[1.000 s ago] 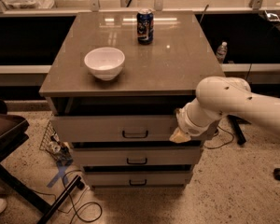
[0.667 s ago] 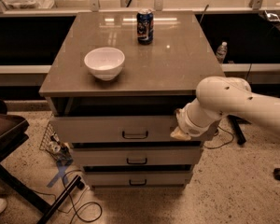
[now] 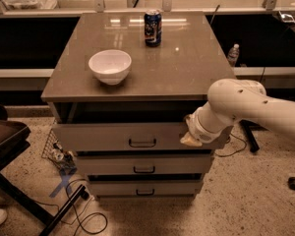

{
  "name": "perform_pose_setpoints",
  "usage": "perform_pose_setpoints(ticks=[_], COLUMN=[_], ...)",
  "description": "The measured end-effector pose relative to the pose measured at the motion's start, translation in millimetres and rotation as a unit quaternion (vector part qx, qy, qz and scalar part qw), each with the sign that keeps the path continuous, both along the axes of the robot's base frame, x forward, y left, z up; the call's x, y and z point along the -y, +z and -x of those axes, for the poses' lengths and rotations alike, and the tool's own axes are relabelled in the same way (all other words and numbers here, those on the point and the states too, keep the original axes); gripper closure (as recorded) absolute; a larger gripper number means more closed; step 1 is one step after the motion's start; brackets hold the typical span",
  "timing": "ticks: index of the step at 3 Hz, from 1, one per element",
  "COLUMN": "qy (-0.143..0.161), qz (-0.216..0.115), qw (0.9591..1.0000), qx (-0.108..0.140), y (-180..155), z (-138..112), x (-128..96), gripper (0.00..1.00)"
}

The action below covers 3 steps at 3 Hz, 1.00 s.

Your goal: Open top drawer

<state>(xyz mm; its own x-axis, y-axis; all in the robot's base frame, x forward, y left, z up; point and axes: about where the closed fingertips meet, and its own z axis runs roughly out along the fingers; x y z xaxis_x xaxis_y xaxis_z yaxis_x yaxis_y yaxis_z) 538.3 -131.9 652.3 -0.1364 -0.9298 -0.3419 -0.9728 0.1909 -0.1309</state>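
The top drawer (image 3: 103, 136) is the tallest and widest of three pale grey fronts under the brown cabinet top. It stands pulled out a little, with a dark gap above its front. Its small dark bar handle (image 3: 142, 143) is at the centre of the front. My gripper (image 3: 191, 135) is at the drawer's right end, at the lower part of the front, to the right of the handle. The white arm (image 3: 246, 107) reaches in from the right and covers the drawer's right corner.
A white bowl (image 3: 110, 66) and a blue can (image 3: 153, 28) stand on the cabinet top (image 3: 187, 68). Two shorter drawers (image 3: 144, 169) sit below. A dark chair (image 3: 7, 136) and cables (image 3: 64, 161) lie at the left. A bottle (image 3: 233, 54) stands behind at the right.
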Motion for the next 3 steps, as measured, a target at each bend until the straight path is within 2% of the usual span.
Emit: perform_pose_setpoints(ticks=[2, 3], qy=[0.0, 0.0], qz=[0.0, 0.0], qw=[1.0, 1.0], qx=[0.0, 0.0], y=[0.1, 0.3], z=[0.0, 0.0], x=[0.0, 0.0], gripper=[0.97, 0.74])
